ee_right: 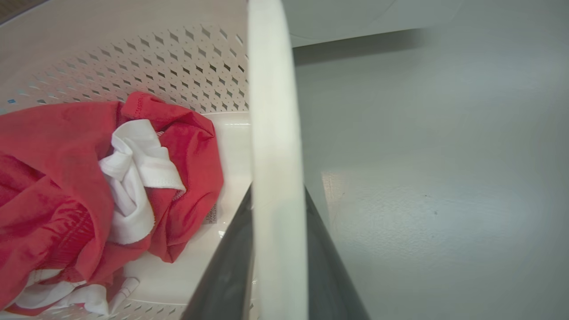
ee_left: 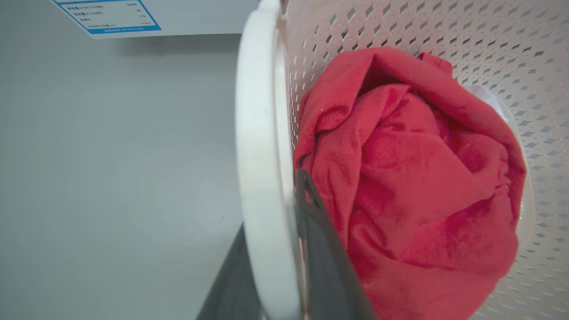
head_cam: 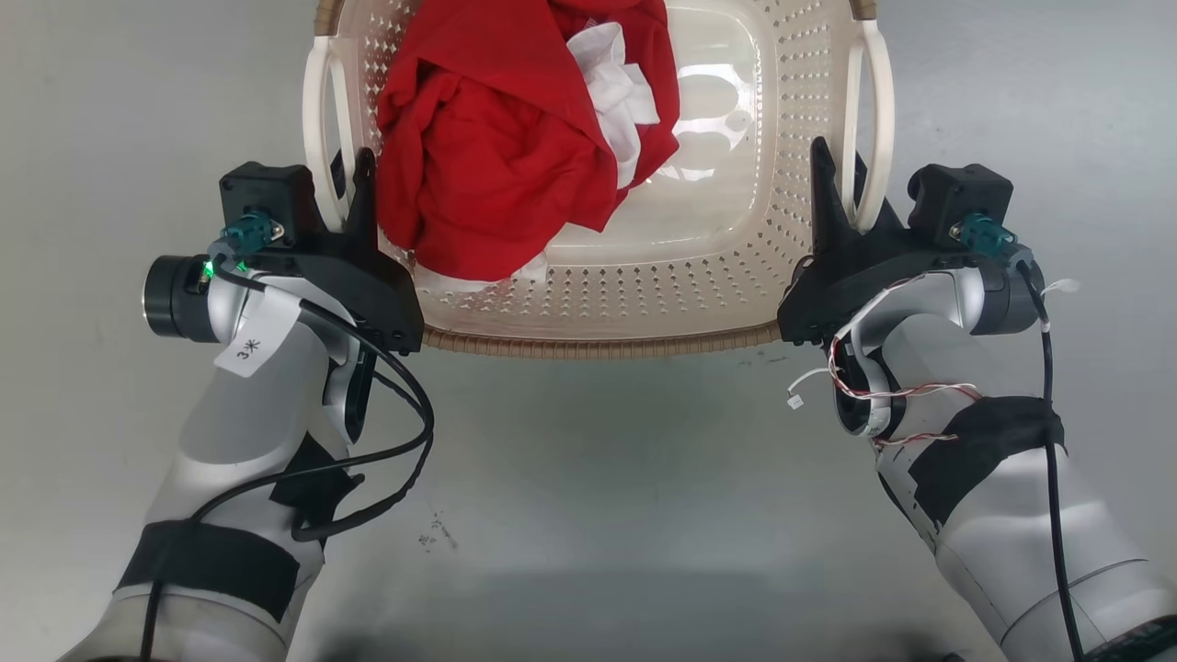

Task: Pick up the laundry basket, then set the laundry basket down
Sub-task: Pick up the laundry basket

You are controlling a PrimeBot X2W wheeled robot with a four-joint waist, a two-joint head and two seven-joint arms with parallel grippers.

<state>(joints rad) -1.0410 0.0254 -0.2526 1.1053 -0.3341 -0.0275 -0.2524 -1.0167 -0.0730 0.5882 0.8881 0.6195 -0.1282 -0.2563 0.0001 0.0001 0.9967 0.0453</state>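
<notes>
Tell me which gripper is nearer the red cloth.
Left. The left gripper straddles the left handle of the basket, its inner finger beside the red cloth; the right gripper is on the far handle, across bare basket floor.

right hand [ee_right: 278, 195] around laundry basket [ee_right: 133, 58] handle [ee_right: 271, 111]

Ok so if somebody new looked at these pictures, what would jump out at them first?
The crumpled red garment piled in the left half of the cream laundry basket, with a white cloth tucked into it. Next come the left gripper and right gripper, each with its two dark fingers closed on a white loop handle at its own side of the basket.
</notes>
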